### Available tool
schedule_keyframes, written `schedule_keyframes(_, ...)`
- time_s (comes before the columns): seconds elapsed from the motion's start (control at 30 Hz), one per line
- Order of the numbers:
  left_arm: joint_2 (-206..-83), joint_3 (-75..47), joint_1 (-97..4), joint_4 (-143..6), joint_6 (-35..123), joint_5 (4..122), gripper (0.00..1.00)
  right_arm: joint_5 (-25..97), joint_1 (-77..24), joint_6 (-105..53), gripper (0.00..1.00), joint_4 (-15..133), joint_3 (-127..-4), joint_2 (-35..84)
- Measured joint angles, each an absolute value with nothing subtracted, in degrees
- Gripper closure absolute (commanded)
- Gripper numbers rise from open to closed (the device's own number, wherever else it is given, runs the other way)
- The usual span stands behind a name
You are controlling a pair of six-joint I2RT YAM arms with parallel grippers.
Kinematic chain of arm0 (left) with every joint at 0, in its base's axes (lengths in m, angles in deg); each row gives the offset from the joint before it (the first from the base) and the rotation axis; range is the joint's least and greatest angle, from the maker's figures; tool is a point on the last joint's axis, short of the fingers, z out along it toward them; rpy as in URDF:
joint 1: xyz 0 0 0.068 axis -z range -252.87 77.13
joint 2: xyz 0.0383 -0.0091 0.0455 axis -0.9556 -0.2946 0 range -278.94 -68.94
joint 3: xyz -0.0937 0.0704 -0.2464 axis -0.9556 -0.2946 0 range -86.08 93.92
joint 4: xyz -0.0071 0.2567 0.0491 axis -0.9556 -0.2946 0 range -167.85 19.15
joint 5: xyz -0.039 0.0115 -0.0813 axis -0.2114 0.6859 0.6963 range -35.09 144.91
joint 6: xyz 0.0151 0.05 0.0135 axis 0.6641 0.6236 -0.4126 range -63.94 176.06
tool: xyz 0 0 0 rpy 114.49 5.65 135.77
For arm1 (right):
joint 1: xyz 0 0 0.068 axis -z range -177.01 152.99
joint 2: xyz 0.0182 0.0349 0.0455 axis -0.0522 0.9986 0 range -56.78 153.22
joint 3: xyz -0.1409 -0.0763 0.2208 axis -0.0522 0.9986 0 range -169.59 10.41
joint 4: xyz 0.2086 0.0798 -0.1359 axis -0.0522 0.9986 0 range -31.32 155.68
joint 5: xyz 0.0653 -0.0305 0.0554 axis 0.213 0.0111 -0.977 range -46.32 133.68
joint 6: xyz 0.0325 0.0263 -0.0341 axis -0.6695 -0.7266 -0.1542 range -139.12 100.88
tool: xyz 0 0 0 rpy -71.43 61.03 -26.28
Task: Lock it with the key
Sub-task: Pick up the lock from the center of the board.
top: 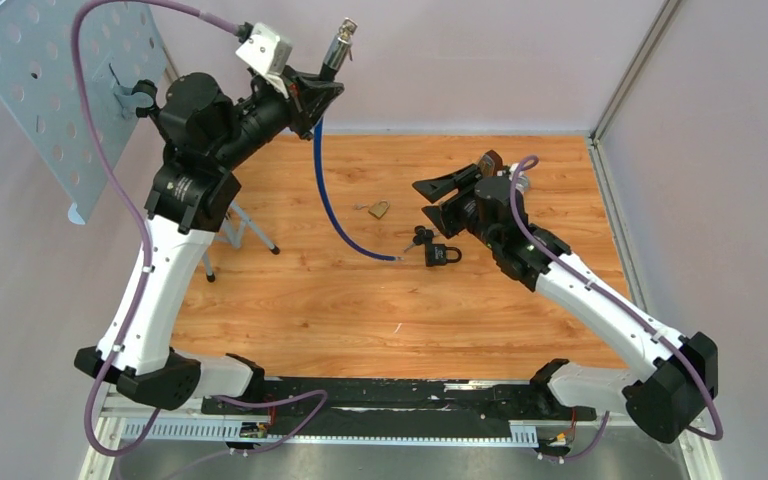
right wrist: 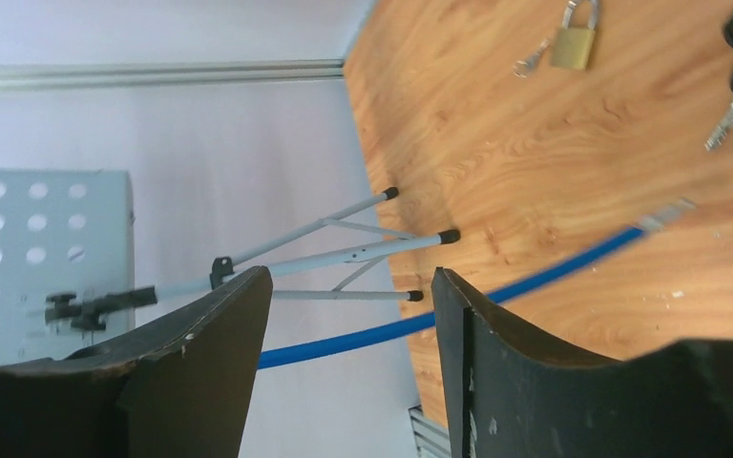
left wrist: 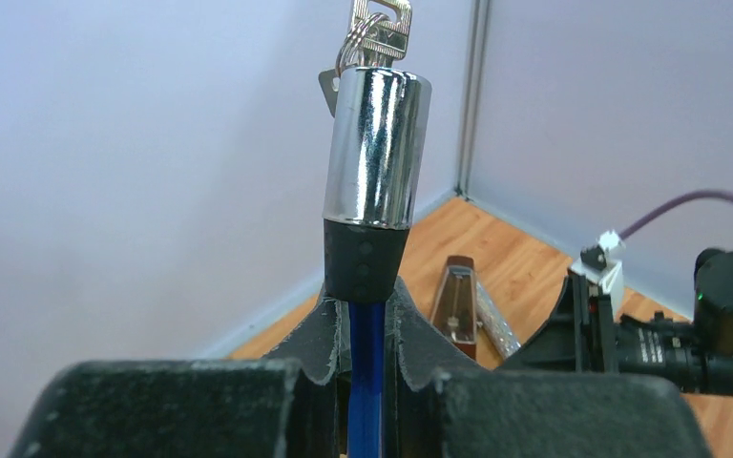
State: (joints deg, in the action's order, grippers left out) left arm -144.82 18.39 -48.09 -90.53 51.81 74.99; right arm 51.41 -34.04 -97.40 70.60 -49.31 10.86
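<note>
Wood-grain worktop, boxed in by pale walls, with a perforated stand at its left edge. The left fingers are clenched on the blue cable just under the black collar of a chrome lock barrel, which is held high and well clear of the worktop. A bunch of keys sits at the barrel's top end. The cable hangs in a curve, and its free tip hangs in the air above the wood near a black padlock, well apart from the barrel. The right fingers stand released with nothing between them, well above the worktop beside the black padlock. A brass padlock lies a little further back. Risks, as judged:
- The grip is on the thin cable rather than the barrel, so the barrel may swivel or sag when a key is pushed or turned.
- The right fingers could catch the ring or a spare key instead of the seated one.
- The free tip is unsecured and may drag.

Only the left wrist view shows the clamp point and the keys close up, though not whether a key is fully seated. The overhead view confirms that the gap between the right fingers is empty. Only the overhead view shows both arms and the cable's whole run.
</note>
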Motion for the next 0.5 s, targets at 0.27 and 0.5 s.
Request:
schedule_keyframes(0.27,-144.82,25.12,-48.09,-93.13,55.88,70.66,1.00,50.43,-34.04,-107.35,0.34,74.82,-49.88,15.54)
schedule_keyframes(0.5,-144.82,25.43,-48.12,-93.18,56.47,68.87,1.00,44.63,-34.04,-112.35,0.35,75.24,-53.38,22.88)
